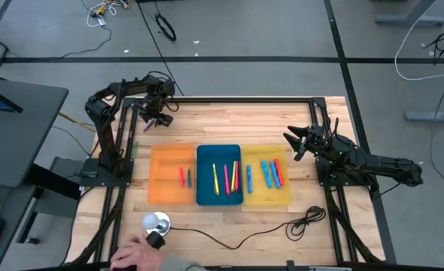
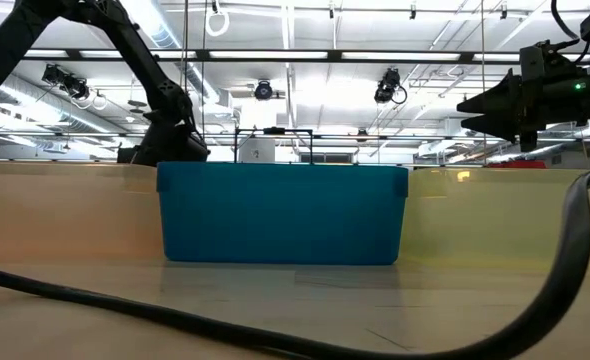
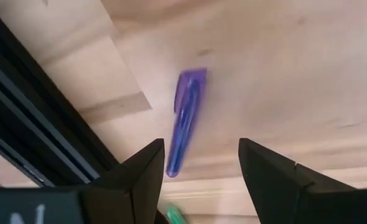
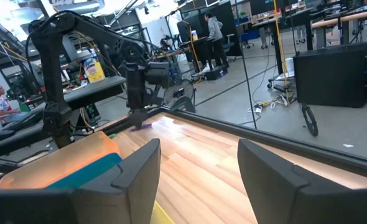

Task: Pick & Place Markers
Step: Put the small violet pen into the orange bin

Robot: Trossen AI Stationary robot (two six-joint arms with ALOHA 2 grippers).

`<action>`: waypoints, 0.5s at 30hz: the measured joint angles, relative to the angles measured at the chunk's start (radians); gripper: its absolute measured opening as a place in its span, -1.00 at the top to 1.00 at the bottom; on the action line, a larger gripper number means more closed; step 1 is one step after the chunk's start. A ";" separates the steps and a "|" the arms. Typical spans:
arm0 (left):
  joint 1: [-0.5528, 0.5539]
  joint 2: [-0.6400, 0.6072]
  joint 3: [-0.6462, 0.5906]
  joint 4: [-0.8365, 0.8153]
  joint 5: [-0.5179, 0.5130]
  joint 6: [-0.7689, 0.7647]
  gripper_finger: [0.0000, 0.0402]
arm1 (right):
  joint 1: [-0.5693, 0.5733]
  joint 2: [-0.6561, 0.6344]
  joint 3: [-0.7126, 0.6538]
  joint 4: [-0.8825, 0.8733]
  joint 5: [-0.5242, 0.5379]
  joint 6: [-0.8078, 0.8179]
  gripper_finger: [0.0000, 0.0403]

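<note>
Pale butcher-block wooden counter [image 1: 229, 120] inside a black frame, open lab floor around it, and three flat plastic trays in a row mid-counter: orange tray [image 1: 171, 175], blue tray [image 1: 219, 175], yellow tray [image 1: 266, 177], each already holding a few short coloured markers. The one you're after is the loose purple marker [image 3: 185, 119], lying flat on bare wood near the far left corner, well apart from the trays and close to the black frame rail [image 3: 40, 130]. Your left gripper [image 3: 201, 163] hangs just above it, fingers apart and empty, but the marker's near end sits almost against one finger, not centred in the gap. Descend as-is and that finger likely lands on the barrel or kicks it; it's round, so expect it to roll toward the rail where you can't straddle it. It lies roughly across the fingers' closing direction, so you'd pinch it across the barrel. There's a green object [image 3: 174, 216] just beside that finger, too little showing to identify; don't snag it. Right gripper [image 1: 293, 141] is parked above the counter beyond the yellow tray, part-open, holding nothing. Someone's hand [image 1: 135, 256] is at the near left edge by a small white and black object [image 1: 156, 226]; keep the carry path clear of it.
</note>
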State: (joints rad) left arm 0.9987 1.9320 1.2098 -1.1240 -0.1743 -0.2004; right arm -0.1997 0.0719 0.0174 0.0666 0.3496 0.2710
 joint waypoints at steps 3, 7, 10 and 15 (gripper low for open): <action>0.015 0.000 0.027 0.002 0.021 -0.021 -0.06 | 0.000 0.000 0.000 0.000 0.000 0.000 -0.07; 0.035 0.017 0.029 -0.011 0.023 -0.021 -0.06 | 0.000 0.000 0.000 0.000 0.000 0.000 -0.07; 0.044 0.051 0.060 -0.061 0.041 -0.022 -0.05 | 0.000 0.000 0.000 0.000 0.000 0.000 -0.07; 0.050 0.128 0.123 -0.141 0.067 -0.002 -0.05 | 0.000 0.000 0.000 0.000 0.000 0.000 -0.07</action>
State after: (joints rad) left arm 1.0489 2.0596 1.3330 -1.2649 -0.1073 -0.2023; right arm -0.1995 0.0719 0.0174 0.0666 0.3498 0.2712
